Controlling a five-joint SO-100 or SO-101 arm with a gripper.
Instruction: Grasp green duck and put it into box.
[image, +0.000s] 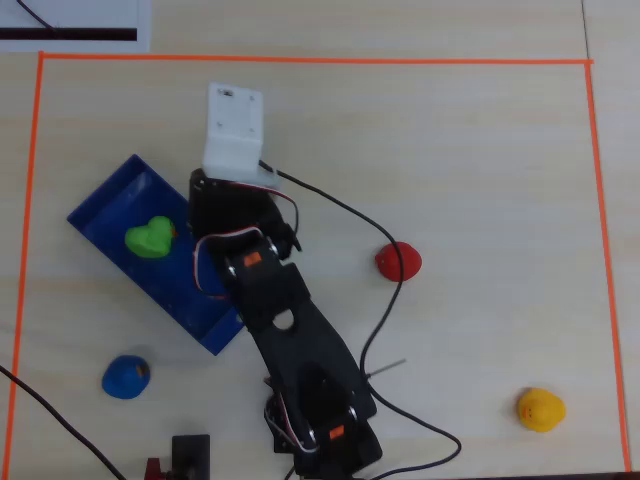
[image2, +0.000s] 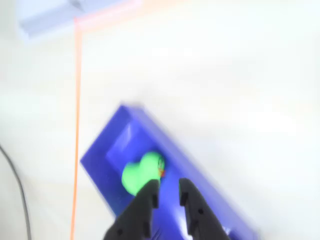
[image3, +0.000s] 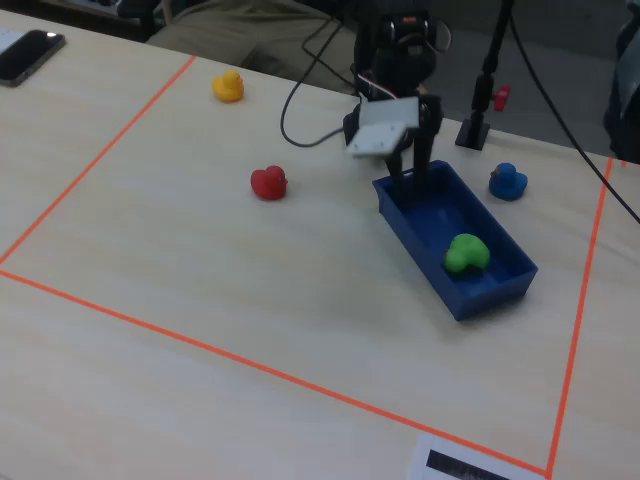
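Lying inside box (image3: 500, 285): green duck (image3: 466, 252) | end effector (image2: 169, 192) above box, slightly spread, empty

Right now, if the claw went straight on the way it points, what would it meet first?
Probably the floor of the box, just beside the green duck. The claw is open and empty; depth is unclear.
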